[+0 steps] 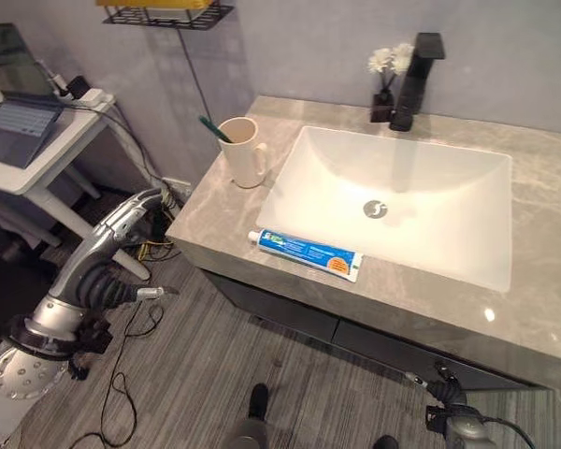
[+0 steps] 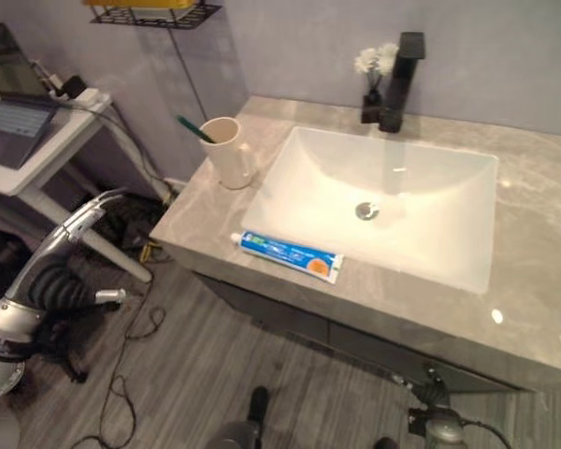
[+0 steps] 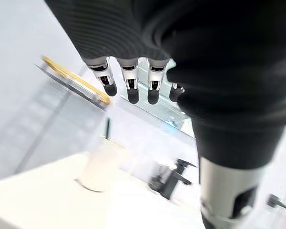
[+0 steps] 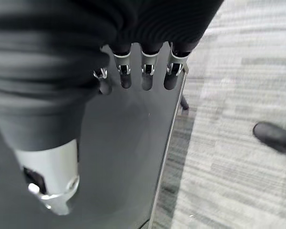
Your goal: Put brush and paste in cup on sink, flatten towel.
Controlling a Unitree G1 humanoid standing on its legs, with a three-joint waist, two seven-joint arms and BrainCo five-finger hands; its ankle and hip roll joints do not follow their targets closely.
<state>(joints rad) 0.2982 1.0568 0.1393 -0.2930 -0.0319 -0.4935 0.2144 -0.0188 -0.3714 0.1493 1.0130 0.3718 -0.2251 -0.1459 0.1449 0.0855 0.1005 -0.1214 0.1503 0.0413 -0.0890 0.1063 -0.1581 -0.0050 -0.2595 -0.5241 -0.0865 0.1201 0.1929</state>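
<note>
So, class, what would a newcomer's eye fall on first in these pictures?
Probably the blue toothpaste tube, lying flat on the grey counter's front edge, just before the white basin. Next, the cream cup at the basin's left, a green brush already standing in it. Both hands hang empty, the left hand beside the counter.

You had a black faucet point(image 1: 416, 79) beside a small vase of white flowers point(image 1: 388, 79), a laptop point(image 1: 19, 120) on the white side table point(image 1: 51, 154), and a wire shelf point(image 1: 168, 13) on the wall.
</note>
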